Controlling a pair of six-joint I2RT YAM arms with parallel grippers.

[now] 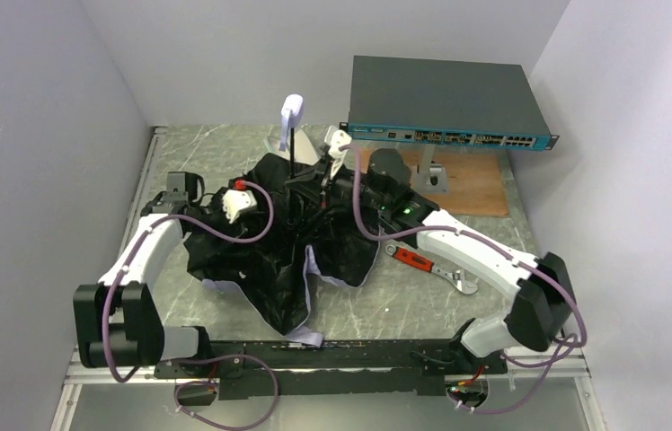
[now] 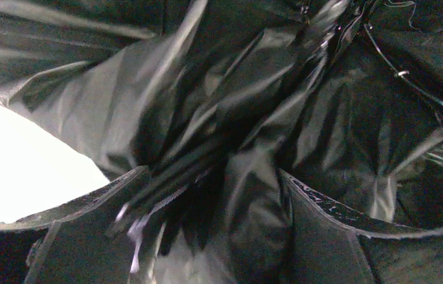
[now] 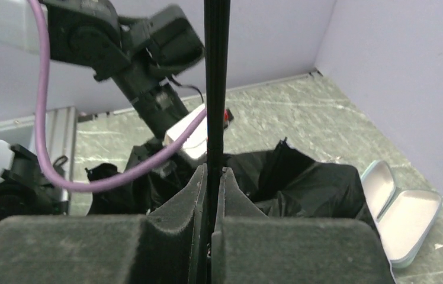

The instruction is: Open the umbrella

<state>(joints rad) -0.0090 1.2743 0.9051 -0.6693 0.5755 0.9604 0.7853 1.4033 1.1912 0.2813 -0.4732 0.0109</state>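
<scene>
The umbrella (image 1: pixel 269 260) lies half spread on the table with its black lining up and lavender-white edges showing at the front. Its thin black shaft (image 1: pixel 290 157) stands upright, with the lavender handle (image 1: pixel 292 112) on top. My right gripper (image 1: pixel 323 172) is shut on the shaft; in the right wrist view the shaft (image 3: pixel 216 89) runs up from between the closed pads (image 3: pixel 198 189). My left gripper (image 1: pixel 260 211) is pushed into the canopy. In the left wrist view its jaws stand apart, with folds of the umbrella's black fabric (image 2: pixel 207 118) and ribs between the fingers (image 2: pixel 89 219).
A network switch (image 1: pixel 449 99) stands on a stand over a wooden board (image 1: pixel 481 184) at the back right. A red-handled wrench (image 1: pixel 422 262) lies beside the right arm. An open mint-green case (image 3: pixel 400 219) lies past the canopy. Walls close in on three sides.
</scene>
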